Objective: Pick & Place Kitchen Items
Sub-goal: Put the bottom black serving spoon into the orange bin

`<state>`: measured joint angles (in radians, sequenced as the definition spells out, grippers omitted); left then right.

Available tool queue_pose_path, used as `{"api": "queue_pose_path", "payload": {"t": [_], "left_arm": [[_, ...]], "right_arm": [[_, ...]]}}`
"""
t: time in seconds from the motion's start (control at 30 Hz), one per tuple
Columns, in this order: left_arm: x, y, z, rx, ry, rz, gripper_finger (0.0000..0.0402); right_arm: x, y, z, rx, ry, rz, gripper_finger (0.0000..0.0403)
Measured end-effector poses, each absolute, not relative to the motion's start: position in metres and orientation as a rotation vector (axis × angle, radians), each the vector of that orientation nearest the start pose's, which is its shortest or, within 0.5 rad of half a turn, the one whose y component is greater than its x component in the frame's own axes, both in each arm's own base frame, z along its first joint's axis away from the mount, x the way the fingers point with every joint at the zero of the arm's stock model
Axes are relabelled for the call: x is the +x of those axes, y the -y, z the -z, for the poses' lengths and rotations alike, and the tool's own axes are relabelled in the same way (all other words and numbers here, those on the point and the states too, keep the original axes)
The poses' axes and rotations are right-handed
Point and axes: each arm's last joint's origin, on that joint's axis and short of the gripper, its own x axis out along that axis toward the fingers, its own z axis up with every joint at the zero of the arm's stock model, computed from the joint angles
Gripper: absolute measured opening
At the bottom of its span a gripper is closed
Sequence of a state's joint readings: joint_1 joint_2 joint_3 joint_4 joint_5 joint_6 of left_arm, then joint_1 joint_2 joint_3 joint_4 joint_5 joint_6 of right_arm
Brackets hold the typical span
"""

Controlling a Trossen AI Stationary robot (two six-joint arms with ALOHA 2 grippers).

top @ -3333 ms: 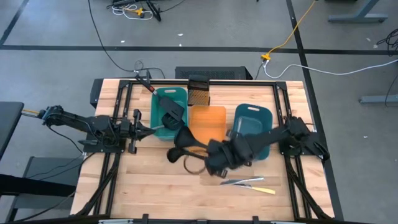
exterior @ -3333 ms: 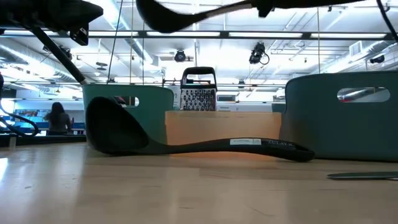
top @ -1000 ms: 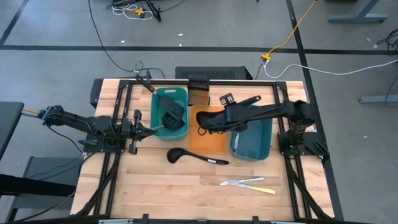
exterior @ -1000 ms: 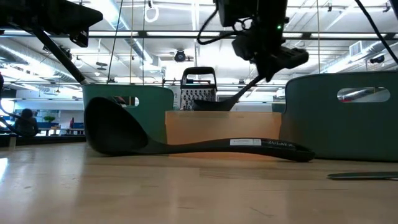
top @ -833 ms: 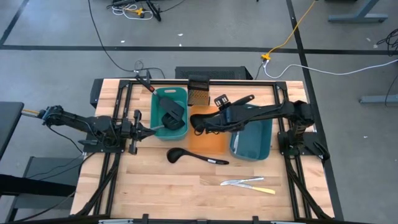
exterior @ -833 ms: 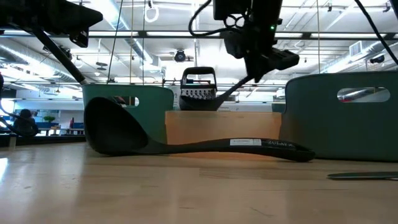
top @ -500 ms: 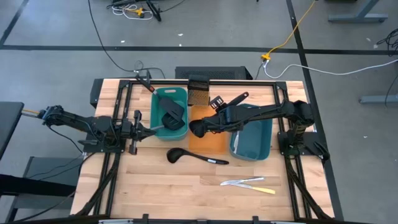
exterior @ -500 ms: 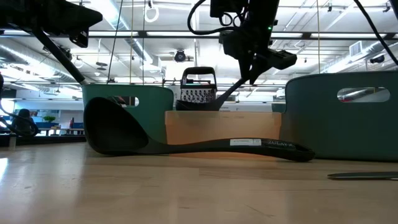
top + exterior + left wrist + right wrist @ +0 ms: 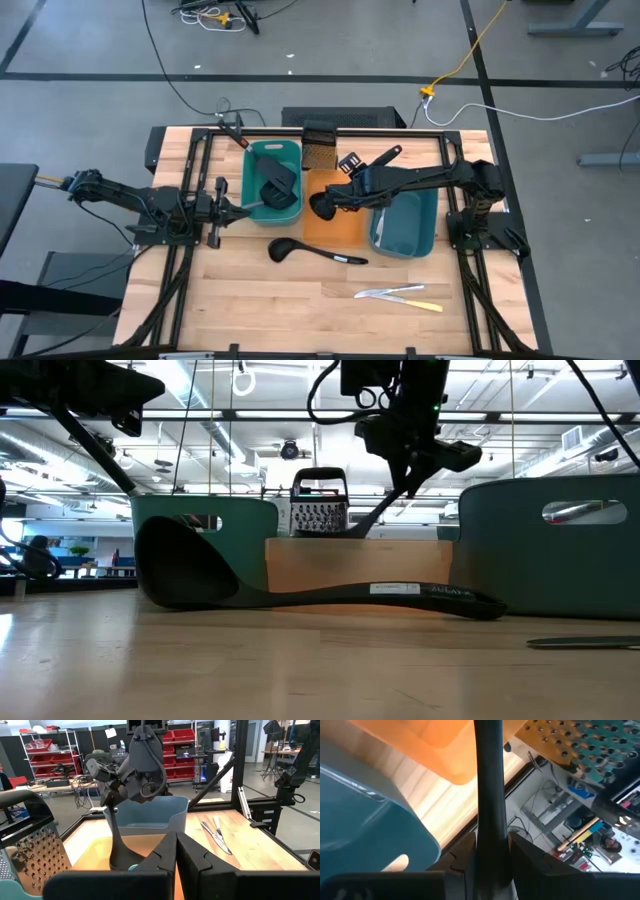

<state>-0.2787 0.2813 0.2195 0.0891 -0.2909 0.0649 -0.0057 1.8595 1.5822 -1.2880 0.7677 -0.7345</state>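
Observation:
My right gripper [image 9: 358, 188] hangs over the orange tray [image 9: 345, 232], shut on a black ladle [image 9: 322, 206]. The ladle's bowl [image 9: 122, 862] is low inside that tray, and whether it touches the floor I cannot tell. A second black ladle [image 9: 300, 250] lies flat on the table in front of the trays. A black-headed spatula [image 9: 275, 182] lies in the teal tray [image 9: 290, 217]. Small cutlery [image 9: 400, 293] lies near the table's front right. My left gripper [image 9: 238, 208] waits shut at the teal tray's left side. My right gripper pinches the ladle's long handle [image 9: 490, 815] between its two fingers, partway along it, with the free end [image 9: 392, 154] sticking out behind the hand. The fingers slant down from the table's right. The handle [image 9: 380, 510] slopes steeply, bowl end lowest, down in the orange tray.
A blue tray [image 9: 410, 228] stands right of the orange one, under my right arm. A dark mesh grater [image 9: 320, 152] stands behind the trays at the far edge. Bare wood lies along the table's near half around the loose ladle and the cutlery.
My right gripper has rolled its wrist and moved toward the table's far side over the orange tray. The held ladle has turned with it: its bowl has swung toward the table's right and sunk lower into the tray, and its handle now stands steeper.

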Motion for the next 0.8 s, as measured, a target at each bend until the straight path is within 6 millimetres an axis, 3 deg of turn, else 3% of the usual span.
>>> {"api": "queue_pose_path", "payload": {"t": [0.37, 0.63, 0.8], "left_arm": [[0.108, 0.022, -0.224, 0.068, 0.026, -0.013, 0.0012], [0.108, 0.022, -0.224, 0.059, 0.026, -0.013, 0.0012], [0.108, 0.022, -0.224, 0.057, 0.027, -0.013, 0.0012]], "right_arm": [[0.355, 0.019, -0.256, -1.097, -1.616, -0.024, 0.0100], [0.364, 0.020, -0.230, -1.113, -1.706, -0.040, 0.0100], [0.366, 0.020, -0.228, -1.095, -1.697, -0.036, 0.0100]]}}
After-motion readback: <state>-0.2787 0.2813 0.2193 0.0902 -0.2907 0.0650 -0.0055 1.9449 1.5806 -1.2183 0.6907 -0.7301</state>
